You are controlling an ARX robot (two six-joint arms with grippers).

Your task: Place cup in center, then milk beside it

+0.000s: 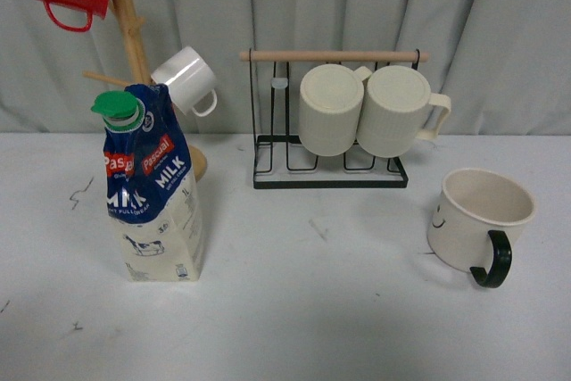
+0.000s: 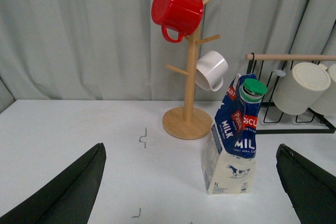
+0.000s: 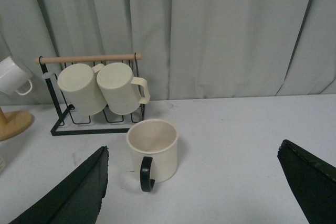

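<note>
Left gripper (image 2: 190, 146): jaws spread wide apart, nothing held. A little beyond the fingertips, in line with the gap but closer to one finger than to the other, the milk (image 2: 233, 148), upright on the white table (image 2: 79, 124), touched by neither finger. Behind the carton, further from the jaws, a wooden mug tree (image 2: 189, 98) with a red mug (image 2: 177, 9) and a small white mug (image 2: 211, 70) hanging on its pegs.

Right gripper (image 3: 193, 145): jaws also far apart and empty. Just ahead of the gap, nearer to one finger, the cup (image 3: 153, 148), upright, black handle turned toward the jaws, apart from both fingers. Beyond the cup, a black wire rack (image 3: 86, 58) with a wooden top bar, two ribbed cream mugs (image 3: 81, 88) lying sideways on it. Farthest of all, a grey curtain (image 3: 220, 30).

In the front view, milk and cup well apart, with the rack behind the space between them.
</note>
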